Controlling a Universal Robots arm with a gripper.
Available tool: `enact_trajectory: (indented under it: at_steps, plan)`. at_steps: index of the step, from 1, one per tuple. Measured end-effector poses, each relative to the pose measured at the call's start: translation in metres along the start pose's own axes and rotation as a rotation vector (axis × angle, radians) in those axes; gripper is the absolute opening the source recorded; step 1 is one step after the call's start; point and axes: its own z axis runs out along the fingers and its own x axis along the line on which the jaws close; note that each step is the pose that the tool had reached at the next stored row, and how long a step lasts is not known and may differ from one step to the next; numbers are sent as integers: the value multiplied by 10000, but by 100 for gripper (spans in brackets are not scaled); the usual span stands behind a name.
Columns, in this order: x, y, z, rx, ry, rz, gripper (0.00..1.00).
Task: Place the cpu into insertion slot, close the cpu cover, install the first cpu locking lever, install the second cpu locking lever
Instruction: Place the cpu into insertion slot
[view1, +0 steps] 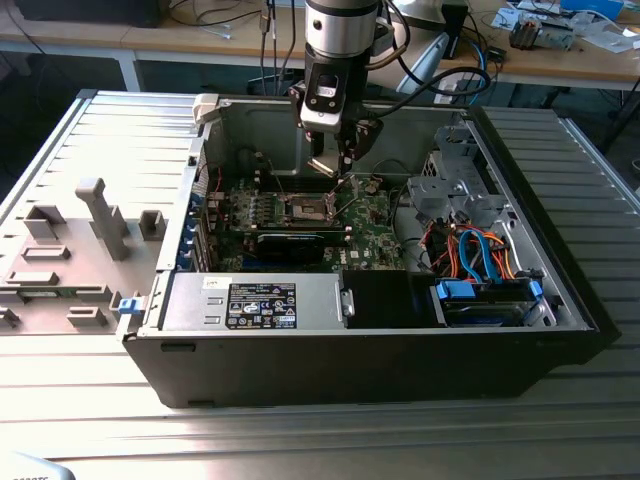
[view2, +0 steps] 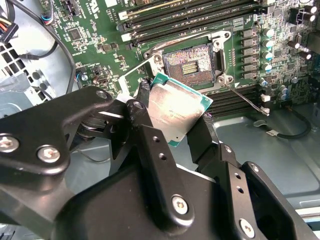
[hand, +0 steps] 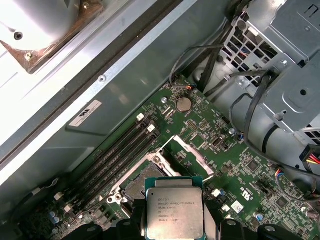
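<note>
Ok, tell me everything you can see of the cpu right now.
The cpu is a flat square chip: a dull silver metal lid with faint print, set on a thin green base whose edge shows around it in both wrist views. The end effector is shut on it, with a black finger against each of two opposite edges. It is held above the green motherboard, close to the open socket but not in it, touching nothing else.

A ribbed grey metal table (view1: 340, 440) carries an open computer case (view1: 330, 365) — lying on its side, insides up. Just beside it, on the exterior view's left, a grey panel (view1: 60, 190) lies flat.
</note>
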Motion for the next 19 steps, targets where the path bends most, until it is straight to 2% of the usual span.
enact_trajectory:
  at_steps: [19]
  plan:
    - [0, 0, 0, -2, -8, 109, 55]
